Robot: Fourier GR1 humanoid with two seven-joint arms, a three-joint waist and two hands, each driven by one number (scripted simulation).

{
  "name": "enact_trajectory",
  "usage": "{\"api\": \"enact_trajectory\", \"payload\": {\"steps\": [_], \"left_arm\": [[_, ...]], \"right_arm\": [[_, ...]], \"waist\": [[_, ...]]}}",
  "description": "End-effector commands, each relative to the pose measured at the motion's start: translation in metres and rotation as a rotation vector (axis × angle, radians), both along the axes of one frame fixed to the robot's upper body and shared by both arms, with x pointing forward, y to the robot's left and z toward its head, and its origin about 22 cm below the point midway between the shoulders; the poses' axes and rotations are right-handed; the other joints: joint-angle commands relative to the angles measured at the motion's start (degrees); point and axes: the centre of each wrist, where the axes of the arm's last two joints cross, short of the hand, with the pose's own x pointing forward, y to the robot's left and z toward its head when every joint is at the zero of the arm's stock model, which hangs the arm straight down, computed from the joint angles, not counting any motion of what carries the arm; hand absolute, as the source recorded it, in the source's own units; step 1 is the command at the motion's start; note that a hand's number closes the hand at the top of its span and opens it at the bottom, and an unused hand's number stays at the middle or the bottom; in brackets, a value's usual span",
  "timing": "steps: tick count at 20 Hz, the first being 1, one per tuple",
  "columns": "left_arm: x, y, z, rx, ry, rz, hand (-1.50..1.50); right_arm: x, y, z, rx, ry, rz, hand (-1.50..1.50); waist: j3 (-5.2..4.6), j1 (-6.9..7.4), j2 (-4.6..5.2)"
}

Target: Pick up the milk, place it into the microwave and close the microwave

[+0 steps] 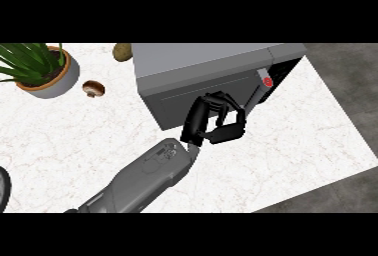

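I've got one hand in view, up against the microwave's front, fingers curled over and touching the grey door panel. From the forearm coming in low centre-left, I can't say for sure which arm it is; I take it as the left. The other hand isn't in view. Nothing shows between thumb and fingers, so I read them as closed on nothing, but the palm side is hidden.

Milk: can't see it anywhere on the surface. My guess is it's already inside, behind the door or under the hand, but I can't confirm.

Step in hand, as I judge it: closing the door. It looks nearly shut, w/ no gap showing at the control-panel side by the red button. To do it well I'd keep the push square on the panel near its free edge, not the hinge side, and follow thru till it's fully shut. Watch that the microwave doesn't slide back.

Microwave itself: grey box, flat top, dark front edge. Behind it a potato; off left, a mushroom and a potted plant, well apart from the work.
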Motion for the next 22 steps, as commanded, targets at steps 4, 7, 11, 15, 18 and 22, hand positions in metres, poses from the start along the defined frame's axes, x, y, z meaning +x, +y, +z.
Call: {"api": "enact_trajectory", "payload": {"steps": [4,7,11,15,18,22], "left_arm": [[0.022,0.000,0.022,-0.082,-0.050,0.043,1.50],[0.021,0.001,0.018,-0.108,-0.043,0.046,1.50],[0.025,0.001,0.020,-0.120,-0.060,0.043,1.50],[0.025,0.001,0.017,-0.132,-0.059,0.040,1.50],[0.026,0.001,0.017,-0.140,-0.064,0.051,1.50],[0.025,0.003,0.012,-0.144,-0.073,0.060,1.50]], "right_arm": [[0.006,-0.006,0.015,-0.014,-0.006,0.012,-1.50],[0.011,-0.009,0.020,-0.002,-0.016,0.003,-1.50],[0.013,-0.016,0.028,-0.007,-0.020,-0.005,-1.50],[0.016,-0.020,0.034,-0.008,-0.022,-0.017,-1.50],[0.018,-0.029,0.042,-0.026,-0.026,-0.028,-1.50],[0.020,-0.034,0.049,-0.031,-0.036,-0.043,-1.50]], "waist": [[0.00,-1.11,0.47],[0.01,-0.69,0.59],[0.10,-0.71,0.67],[0.10,-1.04,1.01],[0.21,-1.23,0.89],[0.20,-1.35,1.28]]}}
